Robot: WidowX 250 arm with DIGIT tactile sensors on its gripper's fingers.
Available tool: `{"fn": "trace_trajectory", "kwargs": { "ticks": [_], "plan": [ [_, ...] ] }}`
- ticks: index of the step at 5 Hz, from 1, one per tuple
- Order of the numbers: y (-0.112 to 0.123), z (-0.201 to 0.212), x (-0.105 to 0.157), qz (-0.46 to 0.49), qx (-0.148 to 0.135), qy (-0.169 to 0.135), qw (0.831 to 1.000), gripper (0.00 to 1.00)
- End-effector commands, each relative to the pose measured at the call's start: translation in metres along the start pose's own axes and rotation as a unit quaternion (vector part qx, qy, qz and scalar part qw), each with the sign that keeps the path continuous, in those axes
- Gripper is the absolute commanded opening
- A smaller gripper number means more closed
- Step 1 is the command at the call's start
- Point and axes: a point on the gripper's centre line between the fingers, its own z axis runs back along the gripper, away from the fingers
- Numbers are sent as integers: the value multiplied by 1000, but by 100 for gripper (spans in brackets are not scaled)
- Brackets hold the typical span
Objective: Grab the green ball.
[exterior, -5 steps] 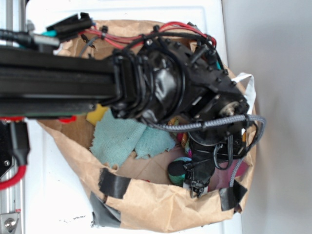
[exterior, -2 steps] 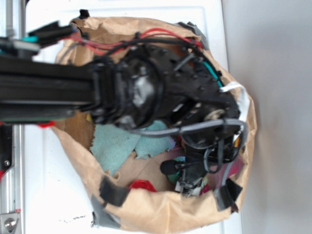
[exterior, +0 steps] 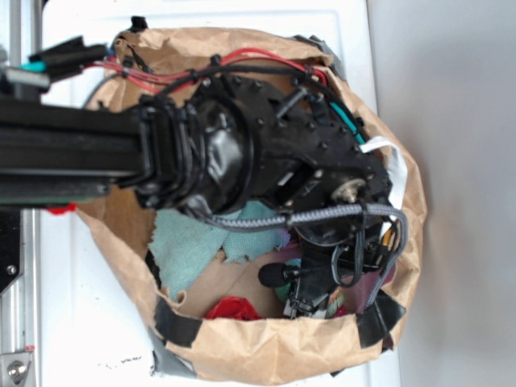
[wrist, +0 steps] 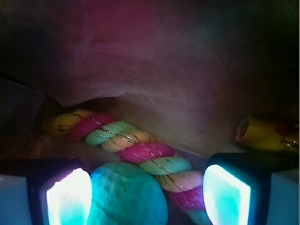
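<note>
Deep in the paper bag, the gripper stood spread, its pads bracketing the green ball, which lay against the striped rope nearer the left pad, apparently lined up for closing.

White tabletop under a taped brown paper bag; plain grey wall alongside; bright, even light
</note>
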Motion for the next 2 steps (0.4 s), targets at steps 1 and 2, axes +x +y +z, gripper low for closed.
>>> {"fn": "trace_trajectory", "kwargs": {
  "ticks": [1,2],
  "plan": [
    [2,13,-13,-9,1,15,1000,100],
    [-5,24,-17,-11,-14,16,1000,100]
  ]
}}
